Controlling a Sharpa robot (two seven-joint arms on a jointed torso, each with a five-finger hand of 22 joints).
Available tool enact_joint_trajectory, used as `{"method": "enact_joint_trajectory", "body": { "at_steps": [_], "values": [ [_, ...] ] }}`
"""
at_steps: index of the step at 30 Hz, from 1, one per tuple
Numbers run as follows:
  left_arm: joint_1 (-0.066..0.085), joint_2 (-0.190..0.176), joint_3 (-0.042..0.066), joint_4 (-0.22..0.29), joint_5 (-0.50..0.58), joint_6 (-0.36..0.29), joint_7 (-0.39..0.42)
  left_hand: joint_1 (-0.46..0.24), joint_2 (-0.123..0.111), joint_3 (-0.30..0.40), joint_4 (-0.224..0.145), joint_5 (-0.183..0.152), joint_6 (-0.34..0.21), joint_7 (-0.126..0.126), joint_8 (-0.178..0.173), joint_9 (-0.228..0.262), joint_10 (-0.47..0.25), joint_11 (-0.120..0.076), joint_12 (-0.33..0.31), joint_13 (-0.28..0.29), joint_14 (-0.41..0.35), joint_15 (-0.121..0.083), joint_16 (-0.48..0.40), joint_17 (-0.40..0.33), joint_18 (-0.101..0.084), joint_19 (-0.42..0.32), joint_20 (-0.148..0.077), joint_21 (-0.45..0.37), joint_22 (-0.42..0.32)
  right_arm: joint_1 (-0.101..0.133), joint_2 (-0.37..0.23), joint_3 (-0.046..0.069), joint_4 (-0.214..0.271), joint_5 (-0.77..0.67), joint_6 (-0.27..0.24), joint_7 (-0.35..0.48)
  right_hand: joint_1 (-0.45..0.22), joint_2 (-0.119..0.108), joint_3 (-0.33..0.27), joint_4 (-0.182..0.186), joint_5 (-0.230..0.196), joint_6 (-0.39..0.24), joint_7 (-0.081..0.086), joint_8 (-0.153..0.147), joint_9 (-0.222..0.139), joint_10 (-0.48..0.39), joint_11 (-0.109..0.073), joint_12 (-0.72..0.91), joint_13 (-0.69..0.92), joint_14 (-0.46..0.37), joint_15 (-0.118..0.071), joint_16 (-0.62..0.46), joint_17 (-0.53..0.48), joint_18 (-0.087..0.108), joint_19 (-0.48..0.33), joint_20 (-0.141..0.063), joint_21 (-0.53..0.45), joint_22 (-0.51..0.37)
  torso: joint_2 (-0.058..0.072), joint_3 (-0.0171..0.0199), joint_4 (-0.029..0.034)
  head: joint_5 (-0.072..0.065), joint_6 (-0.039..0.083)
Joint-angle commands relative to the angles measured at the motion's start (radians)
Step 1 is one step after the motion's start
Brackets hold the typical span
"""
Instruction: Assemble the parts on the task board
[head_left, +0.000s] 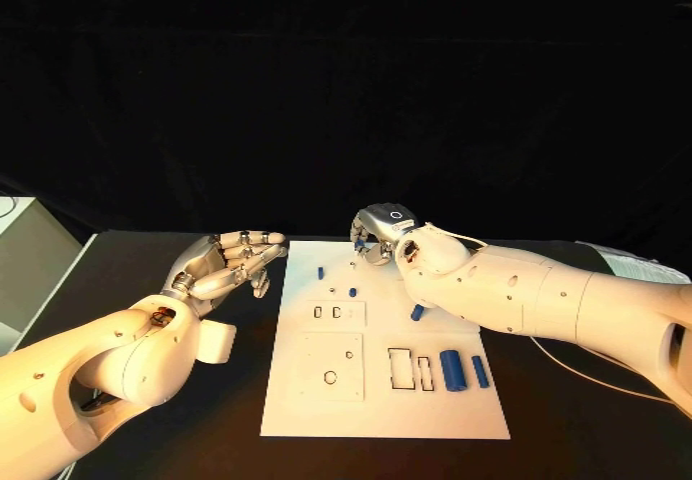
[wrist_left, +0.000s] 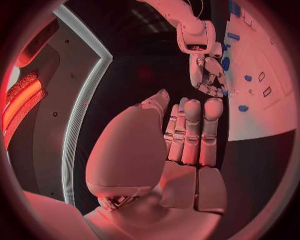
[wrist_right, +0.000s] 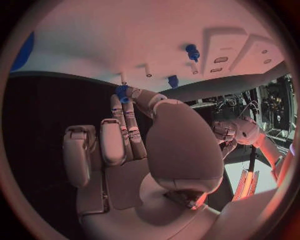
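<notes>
Head view: right robot hand (head_left: 387, 236) pinches blue part (wrist_right: 121, 92) over task board (head_left: 382, 420); left robot hand (head_left: 228, 262) empty, fingers loosely apart.

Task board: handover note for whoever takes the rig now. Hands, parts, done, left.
Right hand: over the far end of the task board, pinching a small blue part at its fingertips.
Left hand: beside the board's left edge, fingers curled, holding nothing.
Parts: two large blue cylinders lie at the near right; small blue pieces sit near the far end.
Done: cannot tell.
Left: place the pinched part, then the loose ones.
</notes>
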Motion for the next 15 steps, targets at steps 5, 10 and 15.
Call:
{"method": "enact_joint_trajectory", "body": {
  "at_steps": [5, 10, 15],
  "values": [
    [0.001, 0.001, 0.003, 0.009, -0.002, 0.006, 0.004, -0.009, 0.002, 0.005, 0.000, 0.002, -0.004, -0.001, -0.001, 0.002, -0.009, 0.003, 0.005, 0.002, 0.010, 0.003, 0.007, 0.004, -0.013, 0.006, 0.001, 0.008, 0.007, -0.002, 0.014, 0.000, -0.017, 0.001, 0.005, 0.011, 0.022, 0.013, 0.001, -0.008, 0.007, 0.000, 0.004, 0.005, 0.001, 0.050, -0.043, 0.002, 0.022, 0.017, -0.008, 0.006, 0.002, -0.015, 0.048, -0.006, 0.004, 0.175, 0.008, -0.0040, 0.0095, 0.000, 0.002],
    [0.001, -0.001, 0.004, 0.008, -0.002, 0.006, 0.004, -0.009, 0.002, 0.005, 0.000, 0.002, -0.004, -0.001, -0.001, 0.002, -0.009, 0.003, 0.005, 0.002, 0.010, 0.003, 0.007, 0.004, -0.013, 0.006, 0.001, 0.008, 0.007, -0.003, 0.009, -0.001, -0.013, 0.002, 0.018, 0.014, 0.021, 0.012, 0.001, -0.008, 0.007, -0.001, 0.004, 0.005, 0.002, 0.050, -0.042, 0.001, 0.022, 0.017, -0.007, 0.005, 0.000, -0.015, 0.048, -0.006, 0.004, 0.175, 0.007, -0.0045, 0.0072, 0.004, -0.003],
    [0.001, 0.003, 0.005, 0.000, -0.002, 0.006, 0.004, -0.010, 0.001, 0.005, -0.001, 0.002, -0.004, -0.001, -0.001, 0.002, -0.011, 0.003, 0.005, 0.002, 0.011, 0.003, 0.008, 0.004, -0.013, 0.006, 0.001, 0.009, 0.008, -0.003, 0.006, -0.001, -0.009, 0.000, 0.023, 0.013, 0.017, 0.011, 0.001, -0.007, 0.003, -0.003, 0.005, 0.004, 0.003, 0.048, -0.041, 0.000, 0.022, 0.017, -0.006, 0.006, 0.000, -0.015, 0.048, -0.005, 0.005, 0.176, 0.010, -0.0062, 0.0055, 0.004, -0.001]
  ]
}}
